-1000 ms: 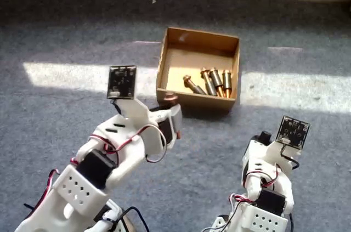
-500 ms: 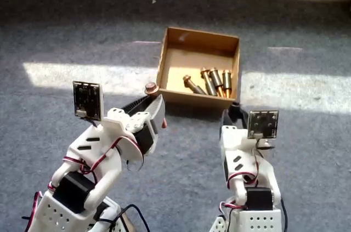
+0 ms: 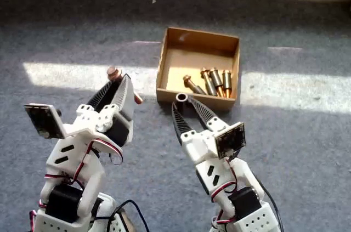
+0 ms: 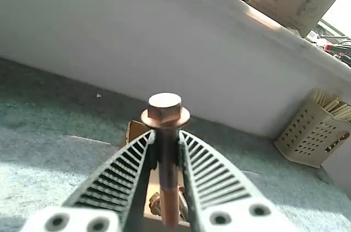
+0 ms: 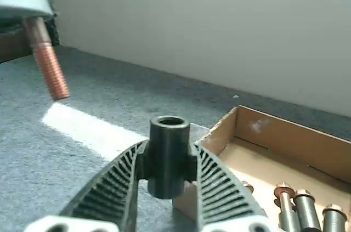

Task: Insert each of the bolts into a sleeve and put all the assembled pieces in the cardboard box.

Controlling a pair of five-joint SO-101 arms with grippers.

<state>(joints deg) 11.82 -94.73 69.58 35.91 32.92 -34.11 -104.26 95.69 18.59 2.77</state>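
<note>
4 assembled pieces [image 3: 211,83] already lie side by side in the cardboard box [image 3: 163,64]. The left gripper [image 3: 119,83] is clenched on a bolt [image 3: 113,72], held up beside the box. The right gripper [image 3: 184,103] grasps an empty sleeve [image 3: 181,98] just in front of the box, apart from the bolt. I'd judge this pair is still to be joined and boxed.

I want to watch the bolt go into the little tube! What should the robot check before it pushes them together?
1. Bolt clamped in the left gripper: ok.
2. Tube clamped in the right gripper: ok.
3. Tube's hole open and uncovered: ok.
4. Bolt tip lined up with the hole: not ok, they are apart.
5. Grips tight enough for pushing: cannot tell.
6. Room in the box beside the four finished pieces: ok.
</note>
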